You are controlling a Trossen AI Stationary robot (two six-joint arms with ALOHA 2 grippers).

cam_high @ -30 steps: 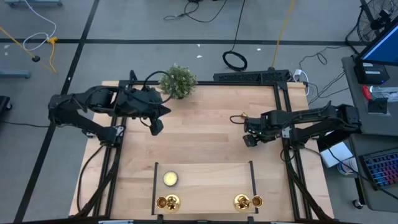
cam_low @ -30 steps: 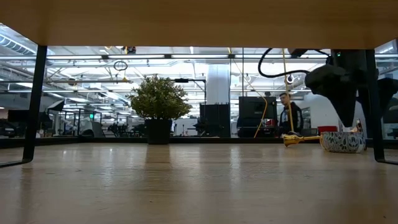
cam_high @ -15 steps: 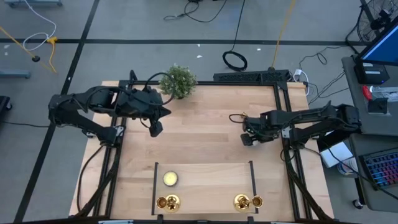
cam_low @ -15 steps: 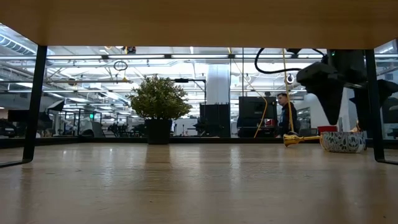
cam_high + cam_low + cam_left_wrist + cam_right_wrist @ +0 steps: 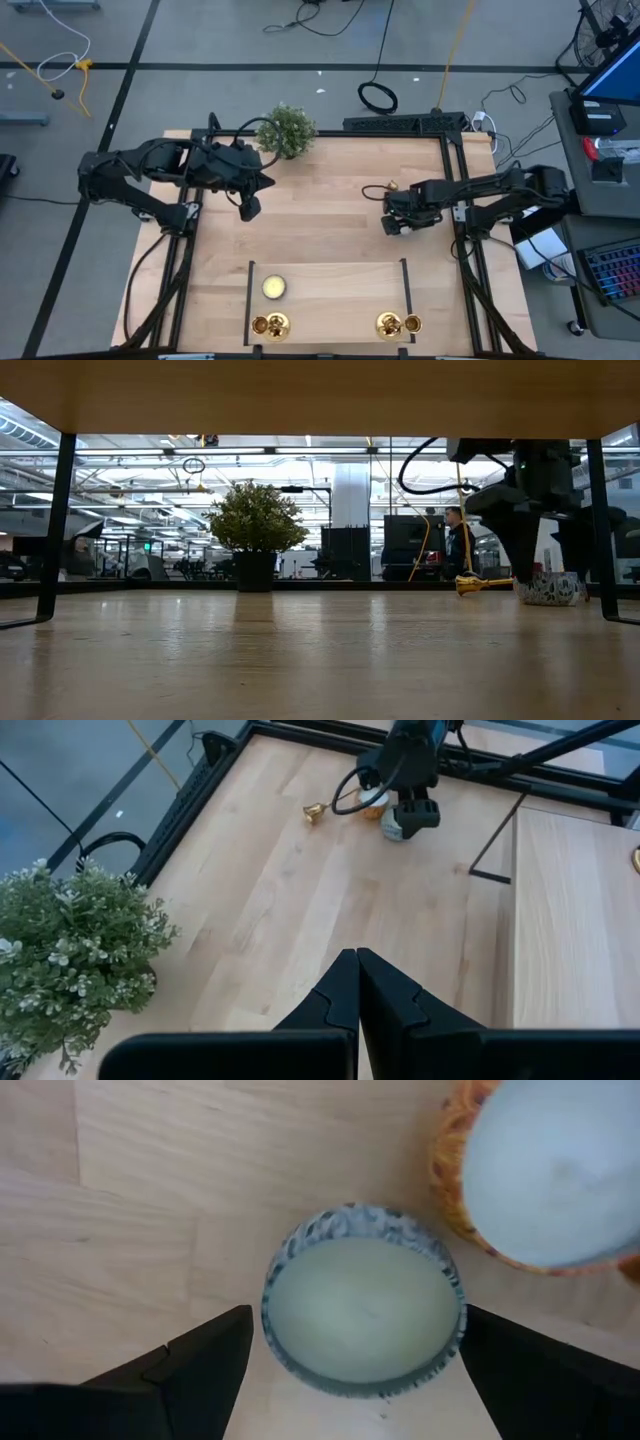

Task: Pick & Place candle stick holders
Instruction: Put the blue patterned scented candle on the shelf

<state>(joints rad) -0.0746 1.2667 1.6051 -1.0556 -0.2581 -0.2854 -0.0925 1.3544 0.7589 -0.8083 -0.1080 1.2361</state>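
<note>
Light wood bench [image 5: 330, 210], potted plant [image 5: 286, 130] at its far edge. Right gripper [image 5: 350, 1370] hovers over a blue-patterned candle cup [image 5: 362, 1298], fingers spread either side. Gold candlestick holder [image 5: 314, 812] lies just beside it; two stand at the edge opposite the plant. Left gripper [image 5: 357, 982] pinched together near the plant. Looks like approach; next, drop and close.

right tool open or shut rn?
Open. In the right wrist view the right tool has its two dark fingers spread wide either side of a patterned round candle, not touching it.
</note>
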